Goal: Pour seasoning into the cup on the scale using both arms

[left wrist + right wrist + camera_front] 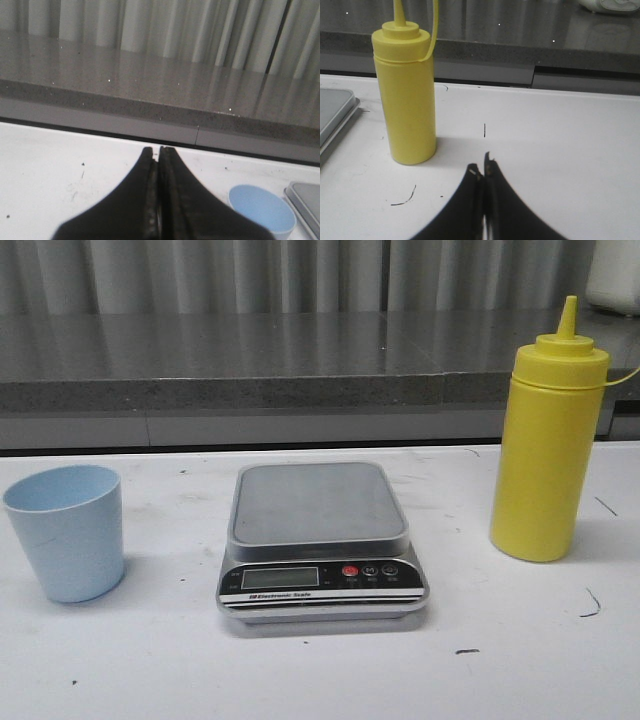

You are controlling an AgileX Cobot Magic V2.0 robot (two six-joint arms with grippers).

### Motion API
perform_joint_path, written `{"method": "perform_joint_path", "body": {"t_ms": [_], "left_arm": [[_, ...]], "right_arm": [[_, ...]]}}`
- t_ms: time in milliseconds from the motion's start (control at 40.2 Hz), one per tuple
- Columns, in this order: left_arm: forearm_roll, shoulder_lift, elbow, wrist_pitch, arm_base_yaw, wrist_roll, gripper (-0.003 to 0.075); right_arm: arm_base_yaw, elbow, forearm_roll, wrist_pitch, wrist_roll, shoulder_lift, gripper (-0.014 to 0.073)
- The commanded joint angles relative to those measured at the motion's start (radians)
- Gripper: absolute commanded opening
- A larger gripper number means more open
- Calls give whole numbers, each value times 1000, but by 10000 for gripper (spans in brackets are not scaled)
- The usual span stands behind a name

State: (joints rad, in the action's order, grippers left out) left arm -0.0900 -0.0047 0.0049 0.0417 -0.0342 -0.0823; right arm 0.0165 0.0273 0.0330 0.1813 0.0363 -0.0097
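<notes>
A light blue cup (pixel 68 532) stands upright on the white table at the left, apart from the scale. The silver scale (pixel 318 538) sits in the middle with nothing on its platform. The tall yellow seasoning bottle (pixel 548 445) stands upright at the right. Neither gripper shows in the front view. My left gripper (pixel 156 150) is shut with nothing in it, and the cup (pixel 264 208) lies beside it near a corner of the scale (pixel 306 200). My right gripper (pixel 482 165) is shut and empty, a short way from the seasoning bottle (pixel 409 95) and the scale's edge (pixel 336 114).
A grey stone ledge (pixel 250 365) runs along the back of the table, with a pleated curtain behind it. A white object (pixel 612 280) sits on the ledge at the far right. Small dark marks (pixel 590 605) dot the table surface.
</notes>
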Motion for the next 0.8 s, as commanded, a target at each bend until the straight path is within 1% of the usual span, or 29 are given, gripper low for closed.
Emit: {"method": "perform_joint_path", "body": {"t_ms": [0,149,199,349,398,473,523,598,697,772], "left_arm": [[-6,-16,24,-155,2,-5,-20],[-6,-16,22,-343,2,-5,-20],[-6,-16,11,-382,2,-5,-20],[-6,-3,-94,-347,2,-5,-20],[-1,17,-140,-320,2,-5,-20],[35,76,-224,-221,2,-5,-20],[71,139,-287,-144,2,-5,-20],[113,248,-378,-63,2,-5,-20],[122,379,-470,8,2,-5,-20],[122,457,-521,44,2,-5,-20]], "right_arm": [[-4,-6,1,-122,3,-17,-60],[-4,-9,1,-235,3,-17,-60],[-4,-25,1,-269,3,-17,-60],[-4,-123,1,-268,3,-17,-60],[-4,-171,1,-223,3,-11,-60],[-4,-271,1,-94,3,18,-60],[-4,-330,1,-14,3,59,-60],[-4,-427,1,114,3,140,-60],[-4,-533,1,267,3,245,-60],[-4,-576,3,320,3,306,-60]]}}
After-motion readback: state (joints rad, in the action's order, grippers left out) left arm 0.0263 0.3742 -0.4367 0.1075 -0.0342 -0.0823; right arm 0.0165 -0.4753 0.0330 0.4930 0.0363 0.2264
